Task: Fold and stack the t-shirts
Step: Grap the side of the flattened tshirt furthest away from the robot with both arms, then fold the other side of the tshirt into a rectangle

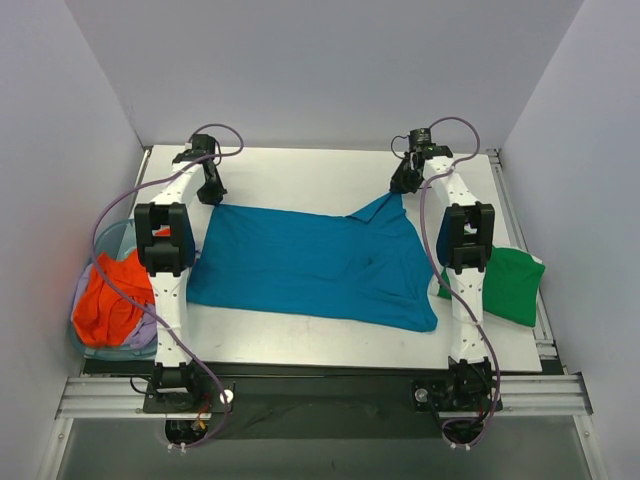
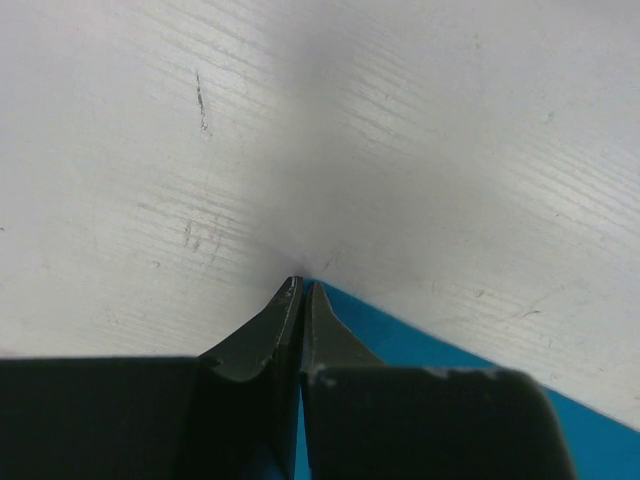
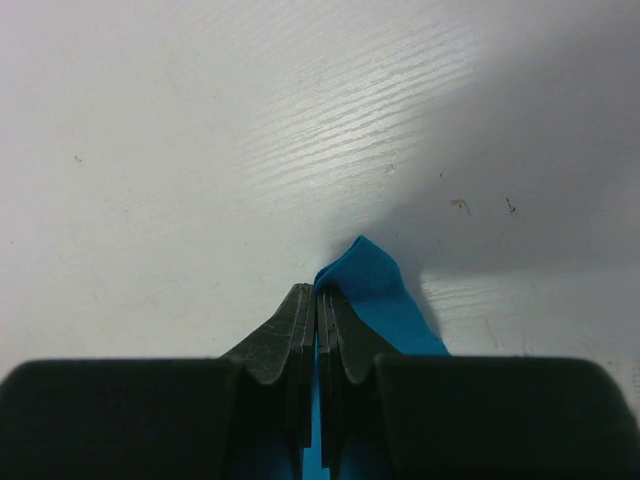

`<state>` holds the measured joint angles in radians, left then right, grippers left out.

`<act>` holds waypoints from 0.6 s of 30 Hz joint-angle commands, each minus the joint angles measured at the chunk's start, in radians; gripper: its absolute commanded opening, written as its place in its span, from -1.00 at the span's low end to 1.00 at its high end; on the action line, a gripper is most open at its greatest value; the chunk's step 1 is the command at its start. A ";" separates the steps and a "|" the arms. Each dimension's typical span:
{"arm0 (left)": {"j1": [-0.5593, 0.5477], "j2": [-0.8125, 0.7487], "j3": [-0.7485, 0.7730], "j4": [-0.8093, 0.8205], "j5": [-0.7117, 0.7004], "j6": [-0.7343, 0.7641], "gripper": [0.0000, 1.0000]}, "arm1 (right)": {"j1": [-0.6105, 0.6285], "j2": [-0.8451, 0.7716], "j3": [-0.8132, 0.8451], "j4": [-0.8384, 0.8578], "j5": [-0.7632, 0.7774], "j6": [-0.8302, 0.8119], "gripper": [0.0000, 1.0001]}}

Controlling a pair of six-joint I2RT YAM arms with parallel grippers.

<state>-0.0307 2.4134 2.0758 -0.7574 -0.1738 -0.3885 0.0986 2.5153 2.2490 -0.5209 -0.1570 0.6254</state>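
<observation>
Top external view: the teal shirt lies spread flat on the table, its long axis running left to right between the two arms. Its far right corner is drawn up into a peak that points at the right pincer. From where I stand I can't pick out a collar or tell neck end from hem.

The left pincer sits at the far left corner of the teal shirt. On its wrist view the tips meet on the very corner, and teal shows in the slit between them, so it is clamped on the cloth. The right pincer is pressed tight as well, with a teal tongue poking out past its tips, lifted off the table.

The left arm covers part of the teal shirt's left edge, and the right arm stands to the right of its right edge. The right arm hides part of the left side of the green shirt, which lies at the right edge of the table. On the table's left side, an orange shirt and a lavender shirt are bunched in the basket, partly behind the left arm. Each wrist view shows only a sliver of teal.
</observation>
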 commanded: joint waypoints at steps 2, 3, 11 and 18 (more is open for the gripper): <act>0.002 0.027 0.046 0.004 0.042 0.014 -0.89 | -0.013 -0.096 0.035 -0.024 0.017 0.017 -1.00; 0.002 0.027 0.055 0.007 0.056 0.016 -0.95 | -0.014 -0.101 0.046 -0.024 0.017 0.026 -1.00; 0.002 0.047 0.179 0.049 0.123 0.014 -1.00 | -0.026 -0.104 0.119 -0.021 0.011 0.080 -1.00; 0.008 0.061 0.265 0.112 0.215 -0.010 -1.00 | -0.034 -0.110 0.164 0.009 0.005 0.114 -1.00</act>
<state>-0.0307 2.4790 2.2803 -0.7242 -0.0254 -0.3855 0.0731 2.5034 2.3753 -0.5236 -0.1574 0.7113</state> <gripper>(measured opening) 0.096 0.026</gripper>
